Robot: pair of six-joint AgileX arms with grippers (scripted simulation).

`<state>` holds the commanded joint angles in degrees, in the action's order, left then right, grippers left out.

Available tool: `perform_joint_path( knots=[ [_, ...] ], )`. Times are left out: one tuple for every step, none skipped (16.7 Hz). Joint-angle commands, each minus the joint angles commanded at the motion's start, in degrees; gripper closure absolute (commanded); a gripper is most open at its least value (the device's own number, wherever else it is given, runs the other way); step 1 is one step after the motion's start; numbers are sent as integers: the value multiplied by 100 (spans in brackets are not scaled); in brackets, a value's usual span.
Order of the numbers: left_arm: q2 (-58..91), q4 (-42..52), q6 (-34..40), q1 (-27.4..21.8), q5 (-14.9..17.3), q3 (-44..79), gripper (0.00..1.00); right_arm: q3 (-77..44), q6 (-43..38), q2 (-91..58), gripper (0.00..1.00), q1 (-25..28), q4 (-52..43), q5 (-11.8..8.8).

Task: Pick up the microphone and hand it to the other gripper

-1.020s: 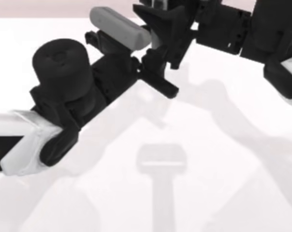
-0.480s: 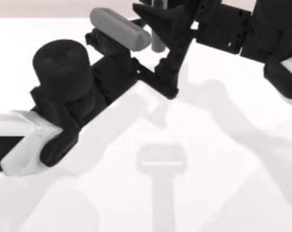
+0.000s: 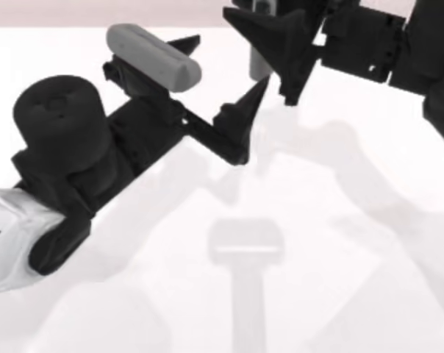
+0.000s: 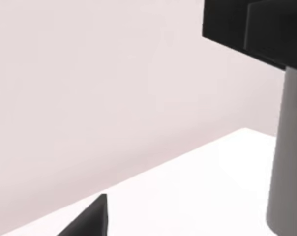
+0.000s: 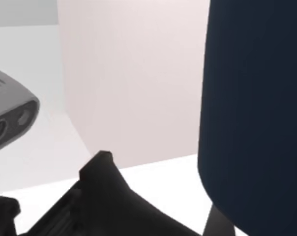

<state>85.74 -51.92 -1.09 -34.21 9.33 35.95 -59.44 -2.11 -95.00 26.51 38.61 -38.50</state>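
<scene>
- Left arm, reaching in from the table's left edge: its left gripper (image 3: pixel 220 94) is standing with fingers spread wide and holding nothing; one finger tip (image 3: pixel 189 42) is pointing toward the far edge, the other (image 3: pixel 240 121) is lying just beside the microphone's handle but apart from it.
- Table (image 3: pixel 339 279), centre: only shadows are falling here; nothing is lying on it.
- Microphone (image 3: pixel 259 62), far centre, lifted off the table: its slim grey handle is showing between the right gripper's fingers; in the right wrist view the dark blue foam head (image 5: pixel 254 113) is filling the frame close to the camera.
- Right arm, coming in from the far right: the right gripper (image 3: pixel 277 48) is closing on the microphone and appears to be carrying it alone.
- Step in hand, as judged: the giver clearing away after the handover. Doing it well is calling for the left gripper backing straight off with fingers kept wide, so neither tip is knocking the handle, while the right gripper is keeping a firm, steady clamp.
</scene>
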Motion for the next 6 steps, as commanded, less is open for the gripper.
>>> perform_joint_path(
  knots=[
    [-232,23,3,49,34,-209,0,77,-8,68,100,-100,14,-105],
    [-461,43,6,93,72,-417,0,146,-14,128,100,-190,26,-200],
    [-664,58,7,131,109,-604,0,213,-21,187,100,-277,39,-292],
    [-818,64,7,160,139,-751,0,263,-26,232,100,-342,48,-361],
    [-910,65,6,179,161,-841,0,296,-29,261,100,-385,54,-407],
    [-941,64,6,186,168,-873,0,309,-30,272,100,-402,56,-425]
  ],
)
